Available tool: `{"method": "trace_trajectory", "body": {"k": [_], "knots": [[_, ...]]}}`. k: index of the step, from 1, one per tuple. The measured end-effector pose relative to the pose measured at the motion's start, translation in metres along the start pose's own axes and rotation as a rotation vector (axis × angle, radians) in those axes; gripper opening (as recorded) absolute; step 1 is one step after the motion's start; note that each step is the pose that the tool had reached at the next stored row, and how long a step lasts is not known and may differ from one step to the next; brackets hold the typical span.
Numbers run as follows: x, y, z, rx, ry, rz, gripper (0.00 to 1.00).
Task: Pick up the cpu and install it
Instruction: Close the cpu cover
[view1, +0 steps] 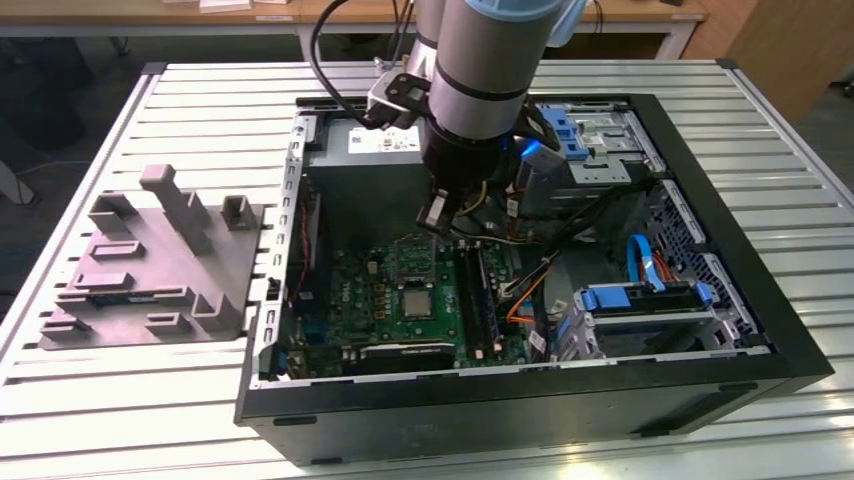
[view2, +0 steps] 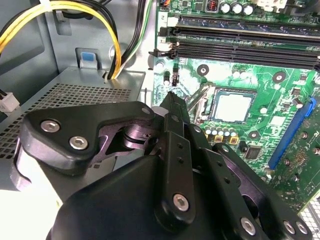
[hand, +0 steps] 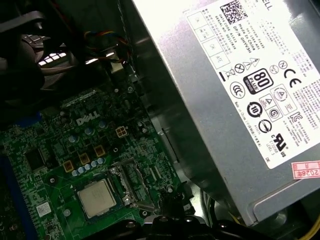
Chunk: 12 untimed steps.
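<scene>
Seated flat in the black socket frame (view2: 220, 105) of the green board (view1: 400, 290) lies the cpu (view2: 232, 107), silvery top up, seen in both wrist views (hand: 96, 198). Above and just beside it hangs the claw (view2: 172, 100), fingers pressed together on nothing. Nearby sits the grey power-supply box (hand: 235, 95), inside the black computer case (view1: 747, 300) on the slatted tabletop (view1: 134, 400).

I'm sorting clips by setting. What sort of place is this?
Likely a robotics lab bench for PC assembly: an open computer case lies on a slatted metal table, a grey fixture block beside it, and the gripper hangs over the green motherboard, where the cpu sits.
</scene>
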<state>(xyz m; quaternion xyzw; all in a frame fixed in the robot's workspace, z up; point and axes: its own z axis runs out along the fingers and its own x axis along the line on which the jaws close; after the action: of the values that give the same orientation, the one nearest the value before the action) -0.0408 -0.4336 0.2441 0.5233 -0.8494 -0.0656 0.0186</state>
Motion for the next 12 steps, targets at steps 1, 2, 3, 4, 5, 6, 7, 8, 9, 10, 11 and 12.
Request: {"method": "trace_trajectory", "body": {"k": [1, 2, 3, 4, 5, 6, 7, 8, 9, 10, 11, 12], "knots": [[0.0, 0.0, -0.0001, 0.0, 0.0003, -0.002, 0.11], [0.0, 0.0001, -0.0002, -0.0001, 0.0005, -0.003, 0.11], [0.0, 0.0001, -0.0003, -0.0002, 0.0006, -0.005, 0.11], [0.0, 0.0001, -0.0006, -0.0003, 0.0009, -0.007, 0.11], [0.0, 0.0002, -0.0009, -0.0003, 0.0012, -0.008, 0.11], [0.0, 0.0002, -0.0011, -0.0004, 0.0013, -0.009, 0.11], [0.0, 0.0002, -0.0012, -0.0004, 0.0013, -0.01, 0.11], [0.0, 0.0002, -0.0014, -0.0004, 0.0014, -0.012, 0.11], [0.0, 0.0003, -0.0015, -0.0005, 0.0016, -0.013, 0.11], [0.0, 0.0003, -0.0017, -0.0005, 0.0019, -0.014, 0.11], [0.0, 0.0003, -0.0018, -0.0006, 0.002, -0.015, 0.11], [0.0, 0.0004, -0.0019, -0.0006, 0.0021, -0.016, 0.11]]}}
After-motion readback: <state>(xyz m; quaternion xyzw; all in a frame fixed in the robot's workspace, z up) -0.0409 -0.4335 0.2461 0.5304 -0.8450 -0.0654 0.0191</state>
